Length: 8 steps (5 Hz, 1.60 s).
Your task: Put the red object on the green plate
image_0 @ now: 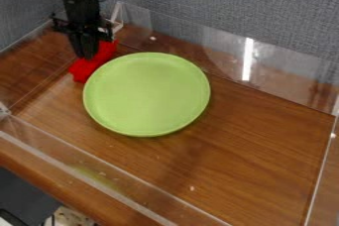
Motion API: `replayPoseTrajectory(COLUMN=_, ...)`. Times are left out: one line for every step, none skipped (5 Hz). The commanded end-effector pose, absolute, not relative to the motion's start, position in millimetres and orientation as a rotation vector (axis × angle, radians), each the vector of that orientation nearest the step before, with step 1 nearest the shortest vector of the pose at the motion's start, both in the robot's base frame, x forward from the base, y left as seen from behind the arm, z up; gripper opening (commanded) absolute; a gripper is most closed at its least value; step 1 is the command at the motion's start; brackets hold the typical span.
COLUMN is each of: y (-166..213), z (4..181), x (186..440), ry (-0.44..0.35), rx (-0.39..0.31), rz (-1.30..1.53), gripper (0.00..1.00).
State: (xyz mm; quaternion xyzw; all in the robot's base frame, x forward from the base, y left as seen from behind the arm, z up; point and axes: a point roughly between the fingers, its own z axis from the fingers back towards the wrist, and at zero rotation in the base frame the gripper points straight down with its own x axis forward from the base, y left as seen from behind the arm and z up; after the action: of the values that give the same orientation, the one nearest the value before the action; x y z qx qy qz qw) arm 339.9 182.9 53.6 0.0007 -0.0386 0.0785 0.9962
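gripper [86, 50] closed on red object [85, 68], just left of green plate [147, 93]; grasp looks made; lift and placing remain

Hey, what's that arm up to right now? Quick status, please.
Black gripper shut on the bright red plastic block, left of the round lime-green plate. Block not yet on plate. Plate bare, nothing in the way.
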Motion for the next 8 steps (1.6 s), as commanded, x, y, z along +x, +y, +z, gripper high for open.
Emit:
replayPoseTrajectory(y=189.4, z=82.2, x=349.9, ry=-0.137, rx=0.03, rz=0.111, gripper=1.0)
replayPoseTrajectory(y=185.7, z=88.2, x=354.4, ry=-0.139, rx=0.026, rz=0.065, gripper=1.0)
replayPoseTrajectory(y=187.8, z=88.5, x=358.7, ry=-0.135, rx=0.023, rz=0.046, gripper=0.0)
replayPoseTrajectory(y=186.0, z=88.3, x=364.4, ry=-0.135, rx=0.017, rz=-0.001, gripper=0.0)
replayPoseTrajectory(y=180.1, z=85.8, x=370.1, ry=-0.127, rx=0.001, rz=-0.059, gripper=1.0)
replayPoseTrajectory(y=168.8, z=82.6, x=377.0, ry=-0.125, rx=-0.01, rz=-0.053, gripper=1.0)
replayPoseTrajectory(y=163.0, z=76.4, x=384.9, ry=-0.12, rx=-0.011, rz=-0.032, gripper=0.0)
replayPoseTrajectory(y=157.2, z=76.4, x=383.4, ry=-0.122, rx=-0.016, rz=-0.016, gripper=1.0)
